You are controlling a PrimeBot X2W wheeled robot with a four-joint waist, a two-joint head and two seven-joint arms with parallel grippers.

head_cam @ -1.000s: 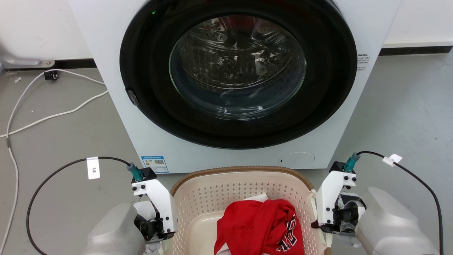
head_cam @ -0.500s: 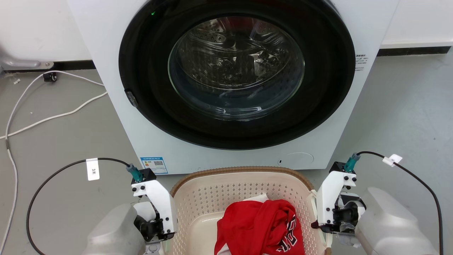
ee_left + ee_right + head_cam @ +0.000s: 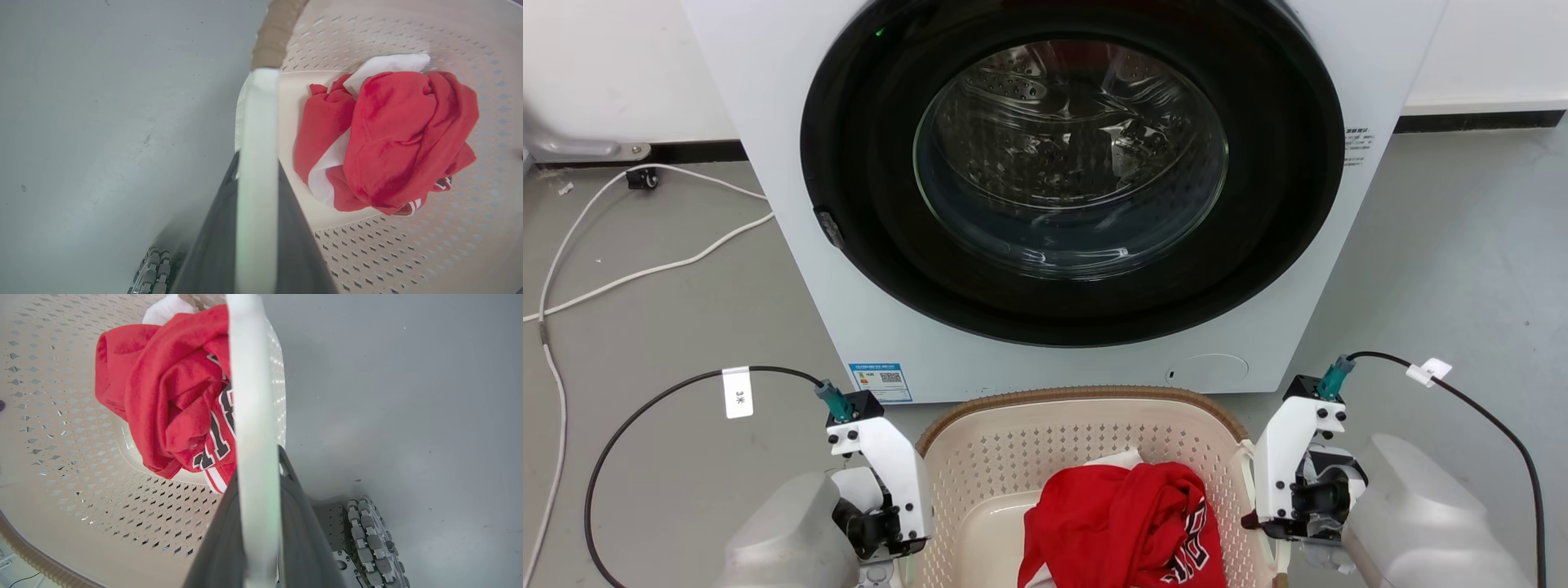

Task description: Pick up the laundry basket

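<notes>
**Laundry basket [image 3: 1078, 445] gripped at both handles in front of the washer**

The laundry basket sits at the bottom centre of the head view, between the two wrists. In the left wrist view, the left gripper [image 3: 257, 167] has its two dark fingers pressed against either side of the white left handle [image 3: 257, 106], which runs up the middle of the frame to the brown rim [image 3: 273, 36]. In the right wrist view, the right gripper [image 3: 258, 461] is clamped the same way on the white right handle [image 3: 249, 375].

A crumpled red garment [image 3: 1123, 523] with black-and-white lettering lies inside the basket on its cream floor. A bit of white cloth [image 3: 1123, 456] shows at the garment's upper edge.

Just beyond the basket's far rim stands the white washer [image 3: 792, 204]. Its round, dark-framed glass door [image 3: 1070, 155] is closed and takes up the upper centre of the frame.

A black cable [image 3: 645, 404] with a white tag loops over the grey floor [image 3: 1462, 245] at lower left. A white cable [image 3: 645, 265] trails further back toward the upper left.
</notes>
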